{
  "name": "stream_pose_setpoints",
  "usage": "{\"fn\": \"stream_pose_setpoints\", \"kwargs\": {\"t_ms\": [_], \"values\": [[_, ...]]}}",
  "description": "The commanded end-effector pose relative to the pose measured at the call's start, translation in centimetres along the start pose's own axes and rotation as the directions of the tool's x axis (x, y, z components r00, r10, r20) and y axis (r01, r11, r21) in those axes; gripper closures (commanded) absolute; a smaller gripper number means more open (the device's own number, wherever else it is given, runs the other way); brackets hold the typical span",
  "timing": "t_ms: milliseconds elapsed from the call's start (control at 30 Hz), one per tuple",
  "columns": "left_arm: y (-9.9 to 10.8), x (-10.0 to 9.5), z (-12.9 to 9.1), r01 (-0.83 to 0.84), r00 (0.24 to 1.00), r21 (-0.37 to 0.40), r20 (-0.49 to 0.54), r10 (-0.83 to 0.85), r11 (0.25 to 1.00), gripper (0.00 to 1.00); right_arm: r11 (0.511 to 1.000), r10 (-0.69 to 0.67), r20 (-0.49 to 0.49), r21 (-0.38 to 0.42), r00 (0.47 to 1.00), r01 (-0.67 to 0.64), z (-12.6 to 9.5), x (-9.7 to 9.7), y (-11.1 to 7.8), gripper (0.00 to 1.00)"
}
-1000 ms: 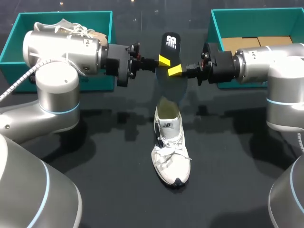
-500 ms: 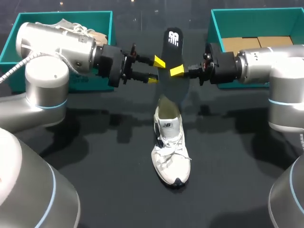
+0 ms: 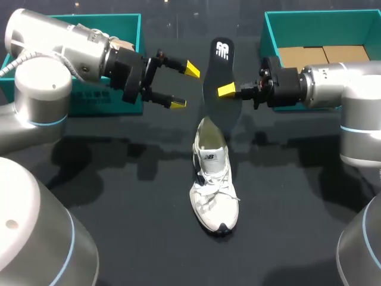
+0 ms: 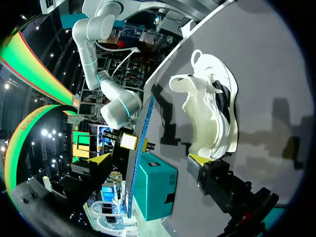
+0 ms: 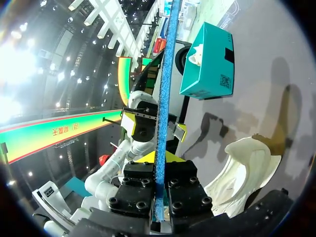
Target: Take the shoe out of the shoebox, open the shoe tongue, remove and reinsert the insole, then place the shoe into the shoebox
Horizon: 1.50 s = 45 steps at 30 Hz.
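Above the white shoe (image 3: 213,190), dark insole (image 3: 217,77) stood upright, pinched by the right gripper (image 3: 226,90), left gripper (image 3: 184,86) hung just beside it, fingers spread

Two teal shoeboxes stood on the desk (image 3: 107,202): a left shoebox (image 3: 110,102) and a right shoebox (image 3: 271,36). There were two white shoes, one shoe (image 3: 214,190) on the desk and a second shoe (image 5: 200,52) in the left shoebox. One dark insole (image 3: 219,77) showed. Two claws were present, the left claw (image 3: 184,86) and the right claw (image 3: 226,90).
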<state>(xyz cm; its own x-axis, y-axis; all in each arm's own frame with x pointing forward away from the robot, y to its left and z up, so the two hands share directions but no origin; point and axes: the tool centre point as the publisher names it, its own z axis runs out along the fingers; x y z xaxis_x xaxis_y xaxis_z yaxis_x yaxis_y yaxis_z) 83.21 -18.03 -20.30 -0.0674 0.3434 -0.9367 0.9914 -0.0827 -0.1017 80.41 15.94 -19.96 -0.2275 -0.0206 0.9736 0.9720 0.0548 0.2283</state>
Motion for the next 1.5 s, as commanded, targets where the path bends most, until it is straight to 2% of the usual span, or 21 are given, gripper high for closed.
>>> {"fn": "stream_pose_setpoints", "kwargs": {"t_ms": [33,133,200,267,300,333,733,833,867,900,933,967,1000,1067,1100,1133,1167,1467,1500], "values": [[-0.1,0.0,0.3,0.166,0.983,-0.079,-0.063,-0.171,0.983,0.00,1.000,-0.023,-0.001,-0.007,1.000,0.023,-0.5,0.2,0.3,1.00],[0.4,0.5,-0.4,0.312,0.929,-0.169,-0.152,-0.337,0.935,0.00,0.999,-0.033,0.046,-0.018,0.998,0.034,-1.5,0.4,0.4,1.00],[0.5,0.9,-1.0,0.410,0.876,-0.191,-0.190,-0.443,0.892,0.00,0.999,-0.037,0.065,-0.023,0.997,0.039,-2.1,0.4,0.5,1.00],[0.7,1.5,-1.7,0.506,0.780,-0.258,-0.269,-0.564,0.823,0.00,0.999,-0.040,0.068,-0.027,0.997,0.041,-2.6,0.4,0.5,1.00],[0.7,1.7,-2.3,0.491,0.771,-0.316,-0.278,-0.574,0.812,0.00,0.998,-0.029,0.076,-0.048,0.997,0.032,-2.8,0.3,0.5,1.00],[0.5,1.8,-3.1,0.369,0.790,-0.482,-0.288,-0.542,0.795,0.00,0.998,0.002,0.098,-0.066,0.995,0.005,-2.9,0.2,0.5,1.00],[0.5,1.8,-3.1,0.369,0.790,-0.482,-0.288,-0.542,0.795,0.00,0.998,0.002,0.098,-0.066,0.995,0.005,-2.9,0.2,0.5,1.00],[-0.7,2.2,-2.1,0.508,0.672,-0.534,-0.244,-0.699,0.676,0.00,0.995,-0.048,0.061,-0.088,0.997,0.053,-2.6,0.2,0.1,1.00],[-1.1,2.5,-2.2,0.538,0.648,-0.534,-0.232,-0.725,0.652,0.00,0.993,-0.060,0.081,-0.101,0.995,0.068,-2.3,0.0,-0.1,1.00],[-1.4,2.6,-2.3,0.586,0.588,-0.557,-0.208,-0.782,0.589,0.00,0.991,-0.068,0.081,-0.106,0.994,0.076,-2.2,-0.1,-0.2,1.00],[-1.6,2.9,-2.3,0.611,0.559,-0.567,-0.186,-0.808,0.552,0.00,0.991,-0.077,0.078,-0.106,0.994,0.085,-2.0,-0.2,-0.3,1.00],[-2.0,3.1,-2.5,0.646,0.532,-0.556,-0.163,-0.831,0.523,0.00,0.988,-0.088,0.094,-0.116,0.992,0.099,-1.8,-0.4,-0.4,1.00],[-2.0,3.3,-2.6,0.683,0.463,-0.579,-0.129,-0.877,0.446,0.00,0.988,-0.090,0.099,-0.117,0.991,0.101,-1.6,-0.5,-0.4,1.00],[-2.1,4.0,-2.8,0.741,0.377,-0.570,-0.086,-0.922,0.356,0.00,0.985,-0.112,0.110,-0.117,0.988,0.125,-1.2,-0.6,-0.4,1.00],[-1.9,4.4,-2.9,0.765,0.284,-0.593,-0.043,-0.958,0.253,0.00,0.985,-0.115,0.127,-0.118,0.985,0.130,-1.0,-0.8,-0.4,1.00],[-1.7,4.9,-3.0,0.763,0.245,-0.617,-0.003,-0.970,0.194,0.00,0.982,-0.116,0.146,-0.129,0.982,0.135,-1.0,-0.8,-0.4,1.00],[-1.6,5.4,-3.1,0.710,0.235,-0.695,0.077,-0.969,0.116,0.00,0.980,-0.104,0.201,-0.148,0.974,0.135,-1.0,-0.8,-0.4,1.00],[-1.6,5.4,-3.1,0.710,0.235,-0.695,0.077,-0.969,0.116,0.00,0.980,-0.104,0.201,-0.148,0.974,0.135,-1.0,-0.8,-0.4,1.00],[-1.6,5.8,-2.2,0.695,0.213,-0.715,0.094,-0.973,0.083,0.00,0.980,-0.104,0.201,-0.148,0.974,0.135,-1.0,-0.8,-0.4,1.00]]}}
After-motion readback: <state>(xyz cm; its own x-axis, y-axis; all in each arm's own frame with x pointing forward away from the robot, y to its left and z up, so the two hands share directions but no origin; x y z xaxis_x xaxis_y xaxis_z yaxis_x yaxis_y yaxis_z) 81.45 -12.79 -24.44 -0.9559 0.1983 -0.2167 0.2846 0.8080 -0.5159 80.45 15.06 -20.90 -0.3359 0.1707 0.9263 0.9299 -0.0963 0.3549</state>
